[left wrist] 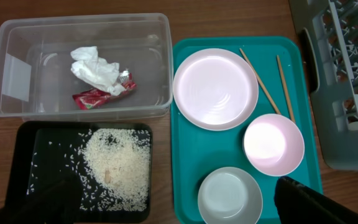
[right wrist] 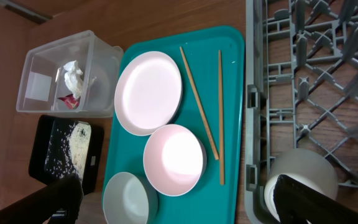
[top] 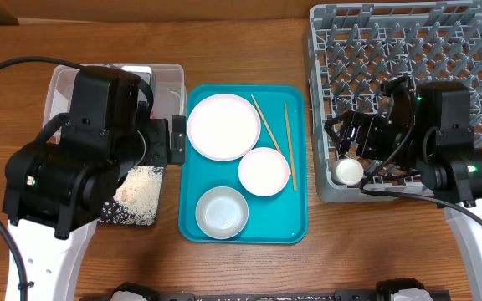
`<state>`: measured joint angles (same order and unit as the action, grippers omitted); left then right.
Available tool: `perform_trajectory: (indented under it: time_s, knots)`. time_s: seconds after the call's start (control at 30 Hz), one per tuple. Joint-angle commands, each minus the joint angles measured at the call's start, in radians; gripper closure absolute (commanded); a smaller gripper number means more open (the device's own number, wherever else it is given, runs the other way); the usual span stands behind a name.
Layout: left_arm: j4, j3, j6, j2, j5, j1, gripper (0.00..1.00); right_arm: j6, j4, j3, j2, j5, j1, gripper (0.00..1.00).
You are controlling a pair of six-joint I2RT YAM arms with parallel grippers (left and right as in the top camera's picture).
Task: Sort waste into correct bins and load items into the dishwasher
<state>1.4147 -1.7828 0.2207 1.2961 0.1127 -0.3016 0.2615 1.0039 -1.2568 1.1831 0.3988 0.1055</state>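
Left end effector (left wrist: pixel 176 186) and right end effector (right wrist: pixel 178 182) both gape wide; chopsticks (top: pixel 268 124) look light, stiff, slippery: pinch mid-length

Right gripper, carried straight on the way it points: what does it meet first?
The right gripper would probably meet the pinkish-white round bowl on the teal rectangular tray; depth is unclear.

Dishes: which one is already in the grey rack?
The small white cup, in the rack's near-left corner; the plate, pink bowl and grey bowl lie on the teal tray.
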Motion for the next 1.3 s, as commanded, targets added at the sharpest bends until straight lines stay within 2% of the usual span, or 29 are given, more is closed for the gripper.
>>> perform_trajectory:
  time_s: [0.0, 0.23, 0.33, 0.57, 0.73, 1.07, 1.27]
  knots:
    - [-0.001, -0.006, -0.015, 0.011, 0.017, -0.009, 0.0, 0.0, -0.007, -0.017, -0.001, -0.01, 0.0, 0.0]
    - [0.004, 0.002, -0.03, -0.066, 0.053, -0.005, 0.0, -0.001, -0.007, -0.017, -0.001, -0.01, 0.0, 0.0]
    - [-0.134, 0.08, -0.031, -0.156, 0.078, 0.02, 0.0, -0.001, -0.007, -0.017, -0.001, -0.01, 0.0, 0.0]
    - [-0.602, 0.548, -0.031, -0.473, 0.031, 0.077, 0.0, -0.001, -0.007, -0.017, -0.001, -0.01, 0.0, 0.0]
    - [-0.847, 0.87, -0.031, -0.683, -0.004, 0.104, 0.0, -0.001, -0.007, -0.017, -0.001, -0.01, 0.0, 0.0]
    - [-1.174, 1.328, -0.044, -1.048, -0.071, 0.108, 0.0, -0.001, -0.007, -0.017, -0.001, -0.01, 0.0, 0.0]
    - [-1.274, 1.522, -0.061, -1.205, -0.05, 0.108, 0.0, 0.0, -0.007, -0.017, -0.001, -0.01, 0.0, 0.0]
